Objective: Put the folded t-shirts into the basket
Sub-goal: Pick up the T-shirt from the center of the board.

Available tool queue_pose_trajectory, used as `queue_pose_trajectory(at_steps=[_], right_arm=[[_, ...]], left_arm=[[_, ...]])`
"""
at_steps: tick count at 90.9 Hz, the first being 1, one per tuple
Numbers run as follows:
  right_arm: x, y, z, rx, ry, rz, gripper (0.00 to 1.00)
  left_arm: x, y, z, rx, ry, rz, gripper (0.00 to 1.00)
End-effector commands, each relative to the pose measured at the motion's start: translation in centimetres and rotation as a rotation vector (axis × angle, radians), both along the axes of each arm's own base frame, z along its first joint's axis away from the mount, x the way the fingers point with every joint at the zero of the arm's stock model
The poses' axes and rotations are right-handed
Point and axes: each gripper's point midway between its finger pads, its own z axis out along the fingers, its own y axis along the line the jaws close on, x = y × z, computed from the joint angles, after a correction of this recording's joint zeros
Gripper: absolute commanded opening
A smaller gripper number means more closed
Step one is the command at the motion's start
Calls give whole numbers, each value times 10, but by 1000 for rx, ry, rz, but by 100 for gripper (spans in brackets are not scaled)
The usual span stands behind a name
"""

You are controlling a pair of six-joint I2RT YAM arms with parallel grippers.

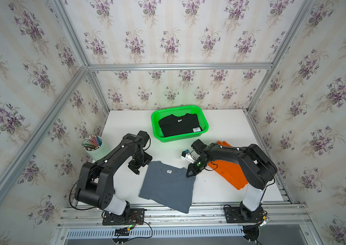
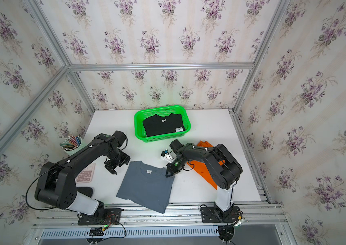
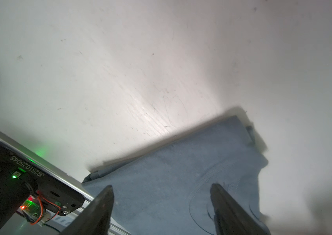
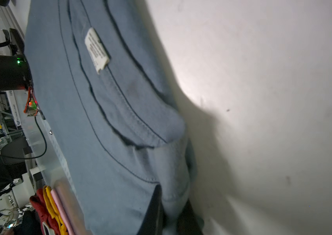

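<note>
Checking in from the remote desk. The right arm is folded low over the white table (image 1: 221, 127). The right gripper (image 1: 190, 172) points down at a collar-end corner of the slate grey-blue tee (image 1: 165, 188), jaws clamped tight with a bunch of that cloth pinched between them. The left gripper (image 1: 135, 168) hangs just beside the tee's opposite collar corner, jaws spread wide, nothing in them. That tee lies flat near the front, one corner hanging over the rail.

The green basket (image 1: 157, 131) sits at the back with the black tee (image 1: 178, 127) folded inside. I can't read the mark on its white patch (image 1: 196, 129). The orange tee (image 1: 229, 171) lies on the table under the right arm. The pencil cup (image 1: 99, 151) holds coloured pencils.

The grey tee's neck label (image 4: 97, 49) is too blurry to read. The left arm's base plate (image 3: 27, 168) says JG251025045.
</note>
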Motion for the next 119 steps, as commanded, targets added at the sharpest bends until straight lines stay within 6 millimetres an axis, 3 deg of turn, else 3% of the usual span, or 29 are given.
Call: queue_pose_trajectory(at_steps=[1, 16, 33, 43, 61, 79, 92, 119], right_arm=[[-10, 12, 25, 121, 37, 21, 0], [-10, 19, 54, 218, -2, 7, 0], [-9, 13, 57, 178, -37, -17, 0], [-4, 14, 64, 189, -179, 3, 0], [6, 21, 99, 308, -392, 21, 0], [-4, 28, 124, 415, -532, 97, 0], [-10, 30, 123, 401, -608, 140, 0], [-17, 28, 110, 346, -617, 190, 0]], left_arm=[[4, -2, 2, -3, 3, 9, 77], [7, -14, -4, -56, 26, -20, 77], [6, -37, -8, -102, 28, -34, 77], [9, -55, -6, -135, 20, -36, 77], [1, -86, -4, -165, 84, 57, 77], [23, -100, -12, -150, 67, 128, 77], [40, -110, -10, -178, 29, 131, 77], [47, -104, 22, -174, -96, 171, 78]])
